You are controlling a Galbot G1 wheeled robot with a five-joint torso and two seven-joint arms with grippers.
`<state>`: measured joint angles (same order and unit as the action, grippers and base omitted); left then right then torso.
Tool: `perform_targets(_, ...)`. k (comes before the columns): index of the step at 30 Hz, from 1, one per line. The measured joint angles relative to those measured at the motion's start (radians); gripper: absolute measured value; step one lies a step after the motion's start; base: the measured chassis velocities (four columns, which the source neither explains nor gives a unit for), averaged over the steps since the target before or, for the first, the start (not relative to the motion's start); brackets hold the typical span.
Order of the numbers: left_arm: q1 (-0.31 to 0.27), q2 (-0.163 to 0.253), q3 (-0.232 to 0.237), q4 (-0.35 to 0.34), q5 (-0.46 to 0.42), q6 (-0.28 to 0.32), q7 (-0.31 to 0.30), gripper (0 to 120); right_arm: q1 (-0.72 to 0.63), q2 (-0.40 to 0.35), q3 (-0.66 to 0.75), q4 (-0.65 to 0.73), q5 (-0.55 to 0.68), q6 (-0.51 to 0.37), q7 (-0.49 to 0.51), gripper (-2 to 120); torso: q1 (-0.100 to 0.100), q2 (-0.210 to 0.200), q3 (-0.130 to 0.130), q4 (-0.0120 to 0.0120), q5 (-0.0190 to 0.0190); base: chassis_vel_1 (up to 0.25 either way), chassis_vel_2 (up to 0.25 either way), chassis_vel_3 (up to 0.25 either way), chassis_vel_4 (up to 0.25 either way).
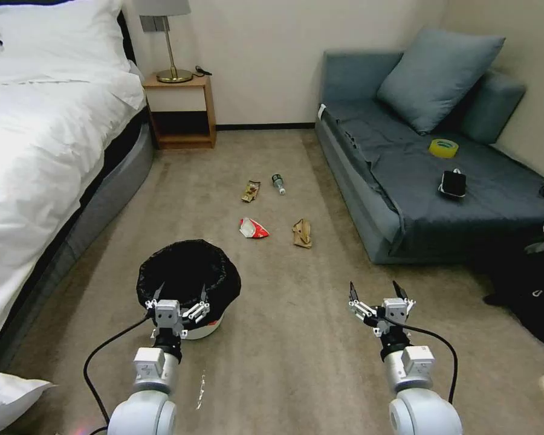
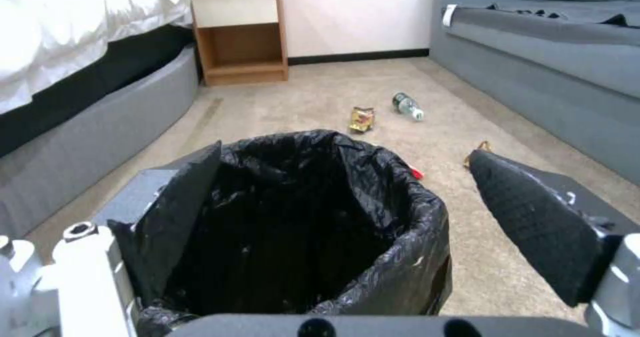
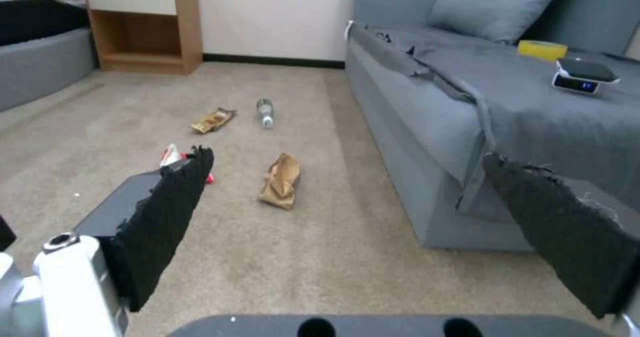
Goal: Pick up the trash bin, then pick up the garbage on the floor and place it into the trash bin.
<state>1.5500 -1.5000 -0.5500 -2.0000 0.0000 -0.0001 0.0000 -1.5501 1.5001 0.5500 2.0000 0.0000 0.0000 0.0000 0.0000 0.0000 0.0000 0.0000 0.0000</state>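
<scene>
The trash bin (image 1: 187, 279), white with a black bag over its rim, stands on the carpet at my front left. My left gripper (image 1: 181, 292) hangs open just above its near rim; in the left wrist view the bin (image 2: 313, 217) lies between the spread fingers (image 2: 527, 212). The garbage lies beyond: a red-and-white packet (image 1: 253, 228), brown paper (image 1: 302, 233), a snack wrapper (image 1: 251, 191) and a small bottle (image 1: 278, 183). My right gripper (image 1: 375, 292) is open over bare carpet, short of the brown paper (image 3: 281, 181).
A white bed (image 1: 42, 151) runs along the left and a grey sofa (image 1: 369, 199) along the right, with a wooden nightstand (image 1: 181, 109) at the back. A yellow tape roll (image 1: 443, 147) and a black device (image 1: 453, 183) lie on the sofa. A black bag (image 1: 532, 290) sits at far right.
</scene>
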Motion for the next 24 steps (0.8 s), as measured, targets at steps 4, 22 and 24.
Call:
perform_targets(4, 0.000, 0.000, 0.000, 0.000, 0.000, 0.000, 0.000, 100, 0.000, 0.000, 0.000, 0.000, 0.000, 0.000, 0.000, 100, 0.000, 0.000, 0.000, 0.0000, 0.0000, 0.000, 0.000, 0.000, 0.000)
perform_targets(22, 0.000, 0.000, 0.000, 0.000, 0.000, 0.000, 0.000, 100, 0.000, 0.000, 0.000, 0.000, 0.000, 0.000, 0.000, 100, 0.000, 0.000, 0.000, 0.0000, 0.0000, 0.000, 0.000, 0.000, 0.000)
perform_targets(24, 0.000, 0.000, 0.000, 0.000, 0.000, 0.000, 0.000, 100, 0.000, 0.000, 0.000, 0.000, 0.000, 0.000, 0.000, 100, 0.000, 0.000, 0.000, 0.0000, 0.0000, 0.000, 0.000, 0.000, 0.000)
